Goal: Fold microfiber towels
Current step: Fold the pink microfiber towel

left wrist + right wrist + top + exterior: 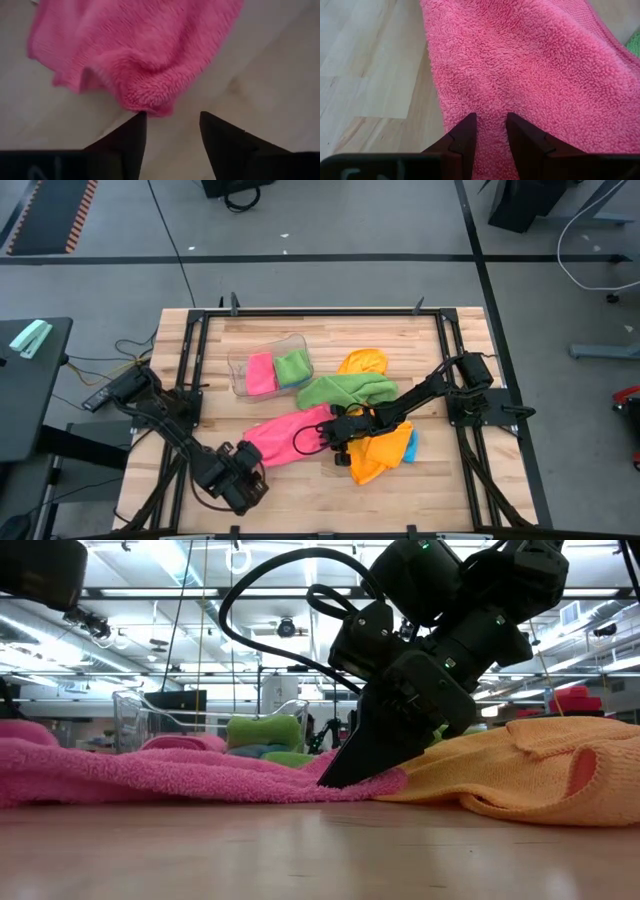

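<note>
A pink towel (pixel 285 435) lies spread on the wooden table, and its near-left corner (pixel 150 102) is rumpled. My left gripper (pixel 170 125) stands open just short of that corner, fingers on either side of bare wood; it also shows in the high view (pixel 255 470). My right gripper (pixel 490 127) is part open on the pink towel's right end (pixel 325 430), beside an orange towel (pixel 375 455). A green towel (pixel 345 390) and a second orange towel (pixel 362 362) lie behind them. My right gripper holds its two fingers apart over the pink towel (pixel 490 112), pinching nothing, at the towel's right end. It comes slanting down from the table's right, its fingertips (pixel 345 775) low on the cloth. The towel rests on the table; one layer or several, I cannot tell.
A clear tub (pixel 240 375) at the back left holds a folded pink cloth and a folded green cloth. A bit of blue towel (pixel 411 448) shows under the orange one. Bare wood lies along the near edge (pixel 330 505) and far left.
</note>
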`<action>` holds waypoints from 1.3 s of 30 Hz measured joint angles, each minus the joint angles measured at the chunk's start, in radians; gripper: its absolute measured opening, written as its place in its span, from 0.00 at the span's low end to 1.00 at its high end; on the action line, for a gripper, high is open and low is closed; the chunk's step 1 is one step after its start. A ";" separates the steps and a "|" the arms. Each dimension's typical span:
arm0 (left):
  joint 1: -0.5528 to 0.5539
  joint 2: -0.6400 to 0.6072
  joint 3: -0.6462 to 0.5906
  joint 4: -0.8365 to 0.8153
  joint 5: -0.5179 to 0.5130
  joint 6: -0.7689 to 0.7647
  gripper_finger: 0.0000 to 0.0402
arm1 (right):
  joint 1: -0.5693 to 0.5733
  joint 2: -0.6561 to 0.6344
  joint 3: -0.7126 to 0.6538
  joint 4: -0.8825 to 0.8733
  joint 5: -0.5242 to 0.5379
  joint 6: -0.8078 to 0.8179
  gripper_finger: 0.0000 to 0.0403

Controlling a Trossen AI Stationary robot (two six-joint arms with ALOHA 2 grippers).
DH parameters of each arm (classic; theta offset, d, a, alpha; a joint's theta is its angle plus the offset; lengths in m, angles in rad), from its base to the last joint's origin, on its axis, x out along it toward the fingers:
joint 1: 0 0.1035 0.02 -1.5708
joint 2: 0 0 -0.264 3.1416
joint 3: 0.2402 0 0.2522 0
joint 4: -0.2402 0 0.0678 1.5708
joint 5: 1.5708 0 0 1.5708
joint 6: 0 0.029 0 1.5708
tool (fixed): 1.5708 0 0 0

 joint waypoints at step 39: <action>-0.092 0.019 0.065 0.063 -0.027 0.938 0.01 | 0.000 0.000 0.000 0.002 0.000 0.011 0.29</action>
